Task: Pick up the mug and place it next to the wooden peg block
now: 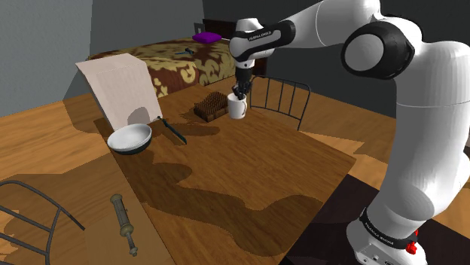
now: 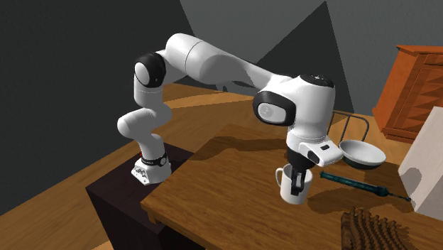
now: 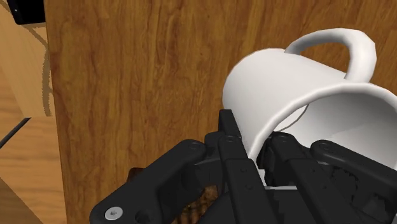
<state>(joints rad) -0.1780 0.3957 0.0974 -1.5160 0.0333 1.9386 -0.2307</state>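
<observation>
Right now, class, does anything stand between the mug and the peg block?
Nothing visible does: the gripper clasps the white mug by its wall, and only tabletop shows between it and the brown peg block.

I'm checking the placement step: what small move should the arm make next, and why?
Probably a short, straight lowering before any release. The gripper clasps the rim of the white mug, which is beside the brown peg block. I cannot tell whether it touches the table yet.
</observation>
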